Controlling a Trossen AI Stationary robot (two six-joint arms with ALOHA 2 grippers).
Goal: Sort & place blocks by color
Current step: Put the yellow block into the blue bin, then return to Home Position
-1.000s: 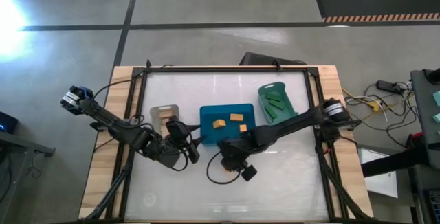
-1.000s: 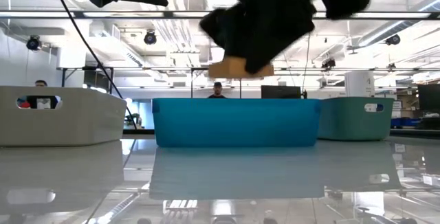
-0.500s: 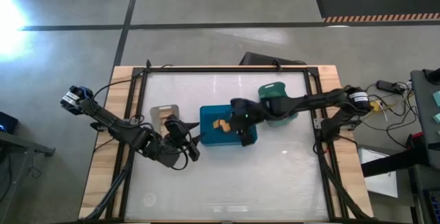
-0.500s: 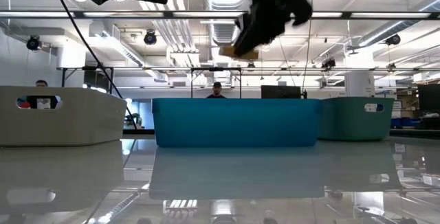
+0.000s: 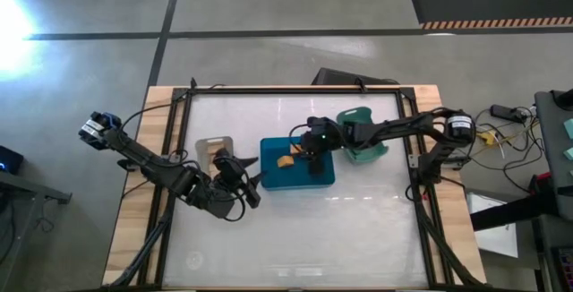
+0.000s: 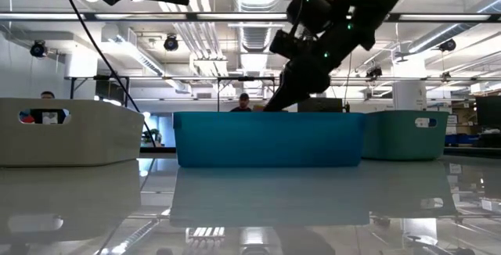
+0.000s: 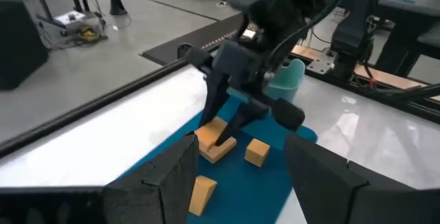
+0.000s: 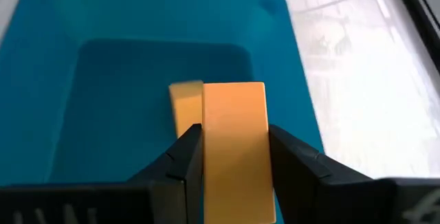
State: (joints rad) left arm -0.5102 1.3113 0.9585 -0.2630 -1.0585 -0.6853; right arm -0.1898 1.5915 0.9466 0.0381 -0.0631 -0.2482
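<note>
The surface is a glossy white panel in a wooden frame, standing on a grey concrete floor in an open workshop with ceiling ducts and lights. Three bins sit in a row: a pale bin, a blue bin and a teal bin. The right tool is lowered inside the blue bin, pinching an orange block between its fingers, just above or touching a second orange block on the bin floor. Two further orange blocks lie nearby in the same bin. Sorting appears well advanced: no blocks lie loose on the surface, and the held block only needs release, by this judgement. The teal bin's contents are hidden by the arm. The left tool waits between the pale and blue bins, fingers spread, holding nothing.
</note>
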